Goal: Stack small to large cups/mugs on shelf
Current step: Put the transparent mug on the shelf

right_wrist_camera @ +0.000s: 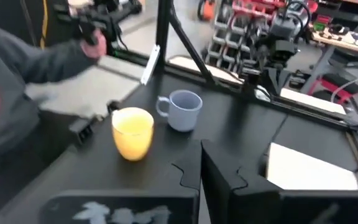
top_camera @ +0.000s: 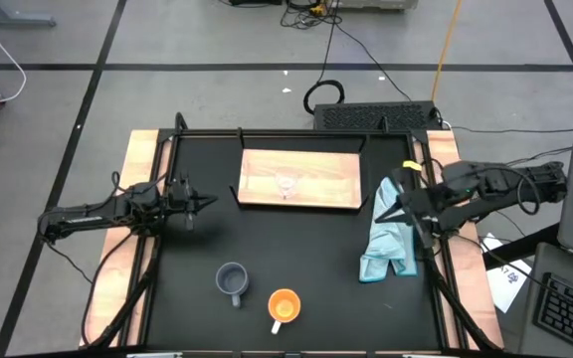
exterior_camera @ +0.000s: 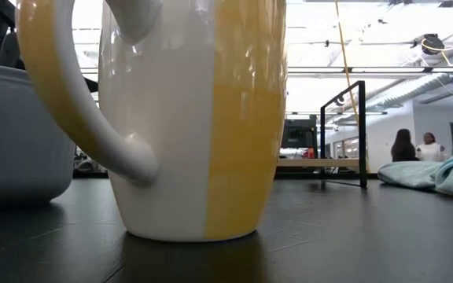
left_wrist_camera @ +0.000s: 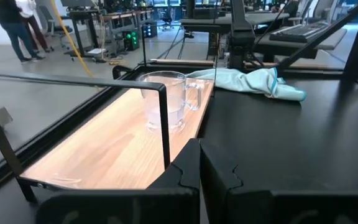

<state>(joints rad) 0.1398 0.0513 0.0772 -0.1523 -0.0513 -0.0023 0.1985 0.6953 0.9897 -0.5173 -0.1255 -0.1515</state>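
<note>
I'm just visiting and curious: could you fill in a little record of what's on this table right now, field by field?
glass cup: upright on the shelf, near its middle
blue-grey mug: on the black table, near edge, off the shelf
orange mug: beside the blue-grey mug, also off the shelf
cloth: light blue, crumpled right of the shelf
left hand: shut, empty, left of the shelf
right hand: shut, empty, over the cloth
stacking: not yet begun
</note>
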